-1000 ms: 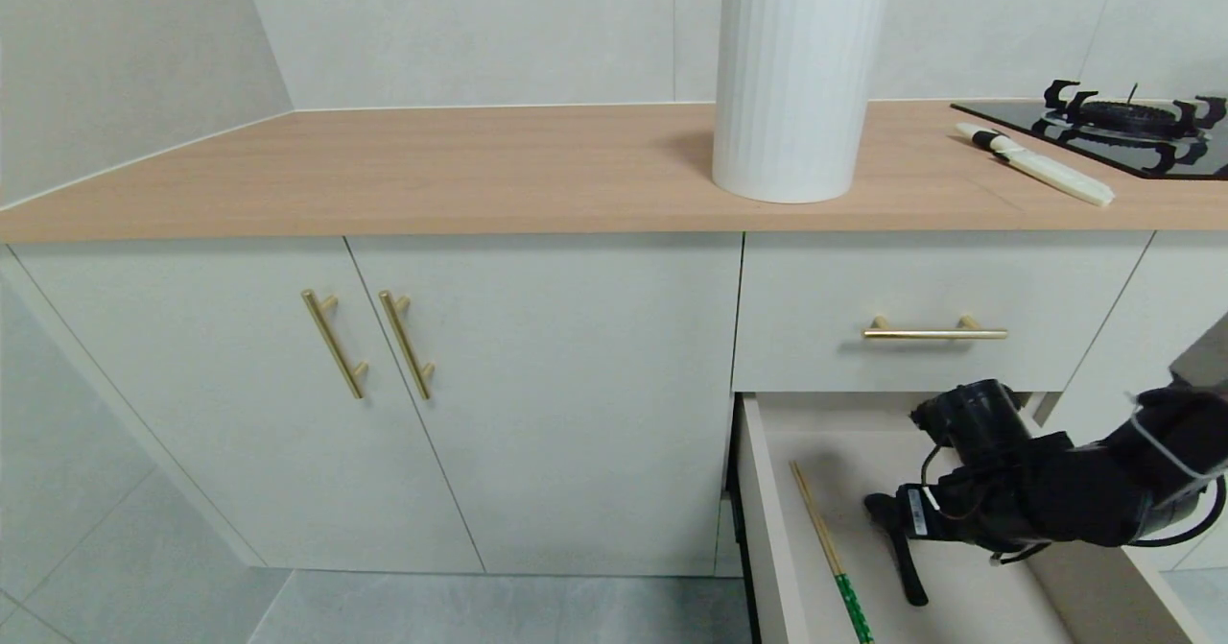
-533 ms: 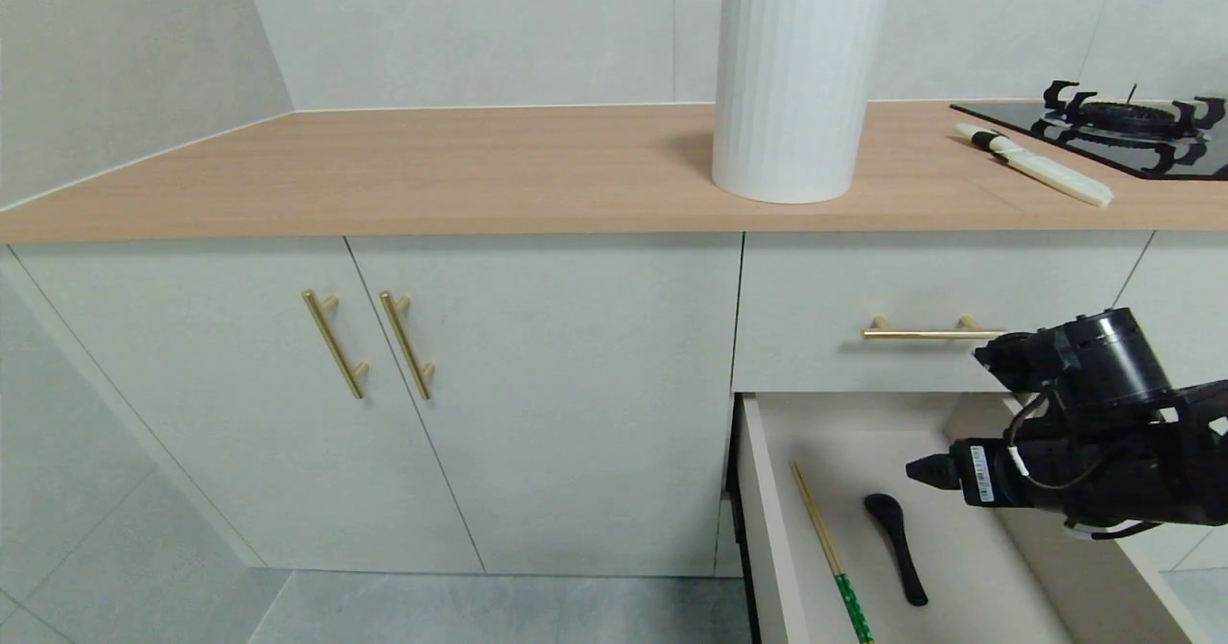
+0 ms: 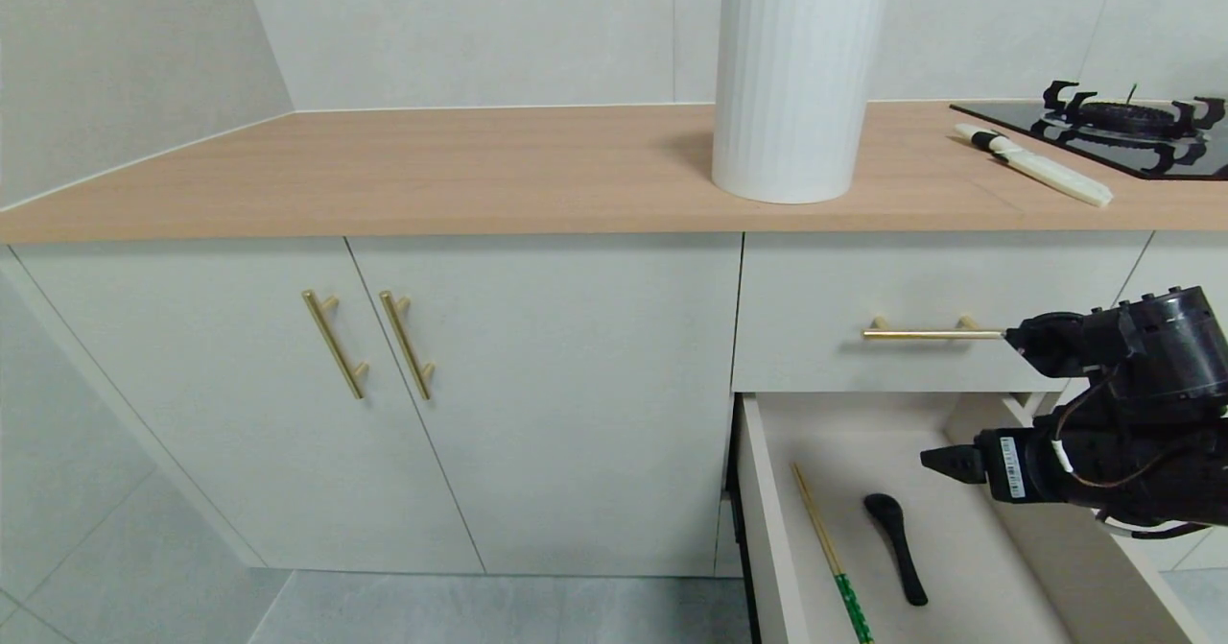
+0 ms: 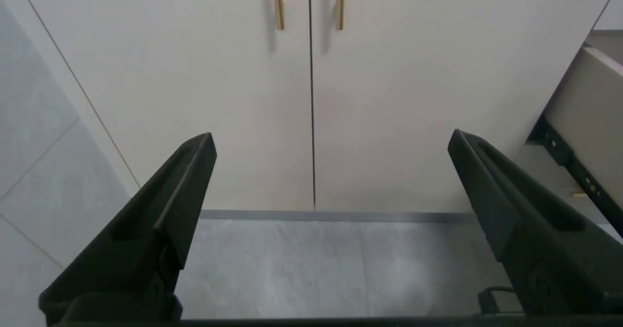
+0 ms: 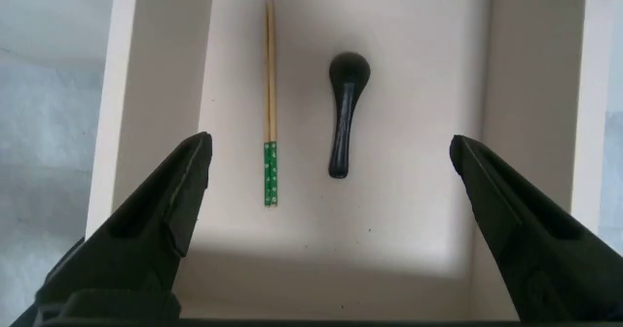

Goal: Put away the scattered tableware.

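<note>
The black spoon (image 3: pixel 894 546) is lying flat on the floor of the open drawer (image 3: pixel 763 519), roughly mid-width, with its bowl pointing toward the drawer's back and its handle toward the front. The chopsticks (image 3: pixel 831 553) are lying in the drawer too, a pair pressed side by side, near the drawer's left wall and close to parallel with it, their green-patterned ends toward the drawer's front. Spoon and chopsticks are sitting near each other but apart.

The right gripper (image 3: pixel 950 462) is hovering above the right part of the drawer, clear of both pieces, and its fingers (image 5: pixel 165 210) are spread wide with nothing between them. The left gripper (image 4: pixel 331 140) is hanging off to the drawer's left, facing the pair of cabinet doors (image 4: pixel 311 84) and the grey floor (image 4: pixel 321 264) below them; its fingers are spread wide too and are holding nothing.

Directly above the open drawer a shut drawer is showing its gold bar handle (image 3: pixel 933 333). Higher up, the wooden countertop (image 3: pixel 432 164) is running over both. On it, above the drawer's left part, a tall white ribbed container (image 3: pixel 796 78) is standing upright. Above the drawer's right side a pale knife (image 3: pixel 1036 164) is lying, and just beyond it a black gas hob (image 3: pixel 1122 131) is sitting.
</note>
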### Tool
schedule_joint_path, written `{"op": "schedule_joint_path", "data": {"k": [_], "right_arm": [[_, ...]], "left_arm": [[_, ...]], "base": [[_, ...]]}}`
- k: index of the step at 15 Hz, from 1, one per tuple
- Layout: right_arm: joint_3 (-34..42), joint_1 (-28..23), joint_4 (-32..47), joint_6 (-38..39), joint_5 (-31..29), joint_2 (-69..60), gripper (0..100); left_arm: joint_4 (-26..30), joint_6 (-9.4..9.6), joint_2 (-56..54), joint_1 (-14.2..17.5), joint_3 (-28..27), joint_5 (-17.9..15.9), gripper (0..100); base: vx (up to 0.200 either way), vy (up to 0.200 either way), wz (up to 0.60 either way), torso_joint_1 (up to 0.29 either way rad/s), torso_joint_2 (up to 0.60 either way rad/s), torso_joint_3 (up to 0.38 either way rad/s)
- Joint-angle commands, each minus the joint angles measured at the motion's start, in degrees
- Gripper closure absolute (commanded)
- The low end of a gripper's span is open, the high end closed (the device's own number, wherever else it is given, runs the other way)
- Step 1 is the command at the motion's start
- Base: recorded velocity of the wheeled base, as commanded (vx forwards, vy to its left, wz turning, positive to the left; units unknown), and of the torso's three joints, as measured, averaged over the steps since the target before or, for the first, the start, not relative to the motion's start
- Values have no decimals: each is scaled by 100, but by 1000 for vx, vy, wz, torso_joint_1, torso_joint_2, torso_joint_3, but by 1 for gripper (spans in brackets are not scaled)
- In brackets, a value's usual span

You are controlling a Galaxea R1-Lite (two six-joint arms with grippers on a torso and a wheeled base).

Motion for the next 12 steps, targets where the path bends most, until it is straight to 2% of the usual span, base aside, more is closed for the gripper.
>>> {"op": "schedule_joint_path", "data": {"k": [1,9,12], "right_arm": [[-2,21,23,2,0,-22,0],[24,82,49,2,0,4,0],[42,91,58,-77,0,-13,0]], "left_arm": [[2,2,9,2,0,0,0],[2,-7,9,2,0,0,0],[2,-7,9,2,0,0,0]], "base": [[-200,0,0,-2,-2,7],[-200,0,0,3,2,4],[0,0,0,0,0,0]]}}
